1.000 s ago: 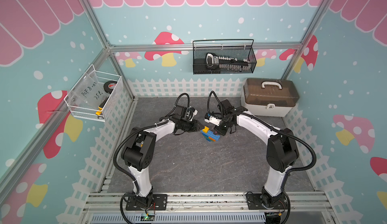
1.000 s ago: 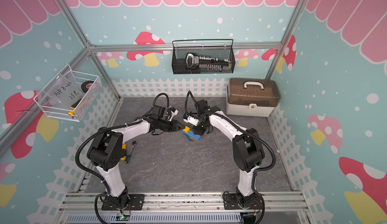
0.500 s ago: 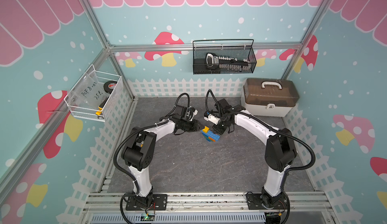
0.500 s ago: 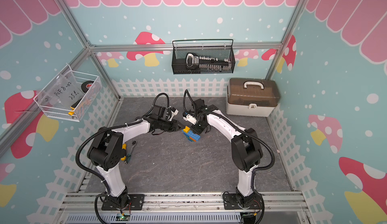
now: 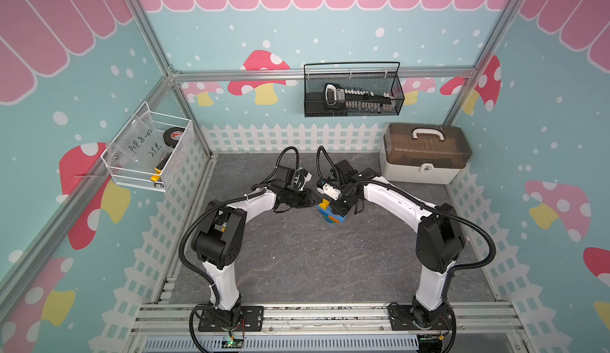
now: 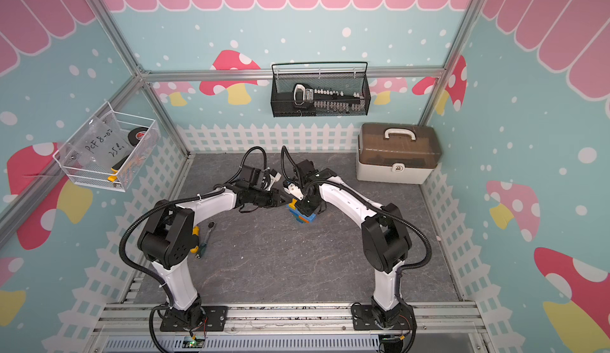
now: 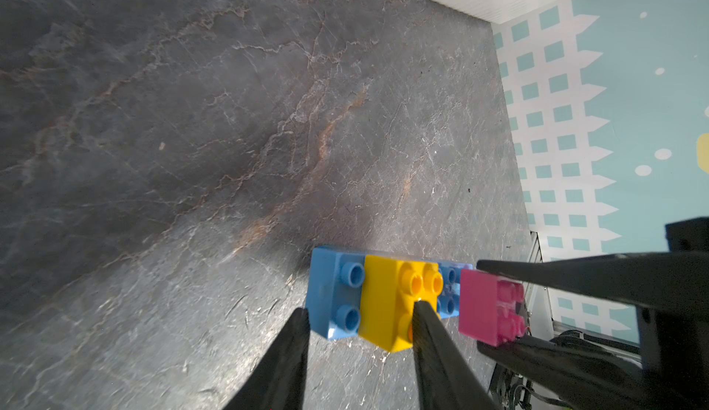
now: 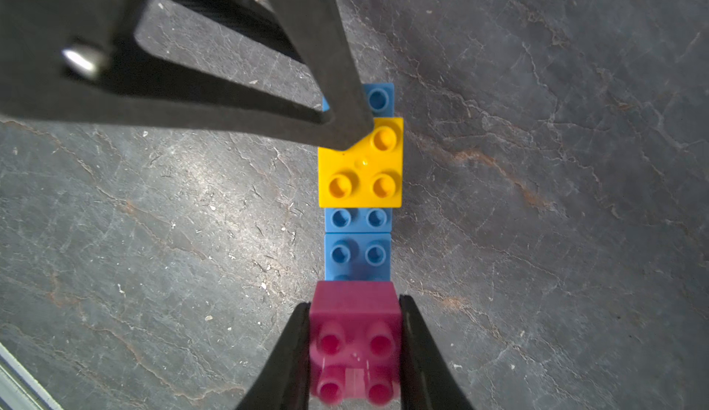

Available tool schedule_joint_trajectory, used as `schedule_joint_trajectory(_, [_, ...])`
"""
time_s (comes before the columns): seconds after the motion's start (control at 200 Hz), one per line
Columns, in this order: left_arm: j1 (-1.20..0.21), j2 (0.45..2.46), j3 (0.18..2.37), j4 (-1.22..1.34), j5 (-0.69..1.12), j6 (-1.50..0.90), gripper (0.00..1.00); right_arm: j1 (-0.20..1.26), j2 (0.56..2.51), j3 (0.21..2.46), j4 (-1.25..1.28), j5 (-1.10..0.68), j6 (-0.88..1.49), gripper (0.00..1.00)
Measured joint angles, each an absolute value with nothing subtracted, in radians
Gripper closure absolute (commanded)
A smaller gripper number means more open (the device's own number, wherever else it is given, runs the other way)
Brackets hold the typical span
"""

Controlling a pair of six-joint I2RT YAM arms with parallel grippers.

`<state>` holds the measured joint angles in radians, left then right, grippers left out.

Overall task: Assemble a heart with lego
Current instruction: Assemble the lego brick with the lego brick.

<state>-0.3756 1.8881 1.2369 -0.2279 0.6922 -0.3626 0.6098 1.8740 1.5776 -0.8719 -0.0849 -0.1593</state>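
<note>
Near the centre of both top views, the heart [image 5: 333, 217] is sitting on the mat [image 5: 297, 262]. The right gripper [image 8: 355, 304] is clamping a pink brick [image 8: 355, 331] at its blue row's end; the left gripper [image 7: 361, 308], jaws partly apart, is touching the yellow brick [image 8: 360, 174] with one fingertip [image 8: 341, 128].

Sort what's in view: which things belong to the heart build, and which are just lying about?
Job: part-built heart; yellow brick on it; pink brick in right claw; left claw.
Lying about: toolbox; black basket; white basket; ratchet.
</note>
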Motion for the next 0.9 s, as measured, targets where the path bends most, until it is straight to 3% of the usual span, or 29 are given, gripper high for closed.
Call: schedule_joint_trajectory(0.901, [-0.376,1.888,1.237,-0.228,0.693,-0.362,0.58,0.609,1.874,1.538,-0.825,-0.076,-0.147,0.77])
